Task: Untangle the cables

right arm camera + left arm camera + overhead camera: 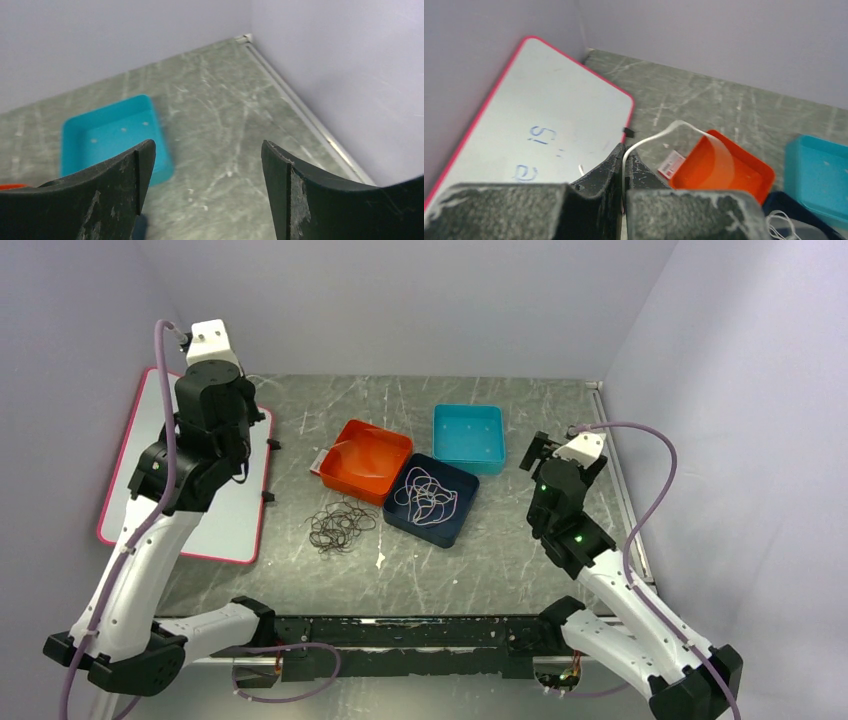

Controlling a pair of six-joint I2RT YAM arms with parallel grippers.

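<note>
Left wrist view: the left hand (624,156) has its fingers pressed together on a white cable (651,136). The strand rises out of the fingertips, arcs over, and drops toward the orange tray (744,175), where it blurs out of sight. Behind the fingers lies a whiteboard (539,100) with a pink rim and some blue writing, one edge against the wall.

From the top external view, the left arm is raised over that whiteboard at the far left of the tabletop (500,560). A loose heap of black cables (340,526) lies on the bare surface, just in front of the orange tray and beside the navy tray (458,525). Inside the navy tray sits a tangle of white loops (430,496); whether they join the pinched strand cannot be told. The teal tray (468,436) stands behind the navy one, touching or nearly so.

On the right wrist view, the right hand (207,150) has its fingers spread wide with nothing between them. It hangs above the surface, with the teal tray to its left.
</note>
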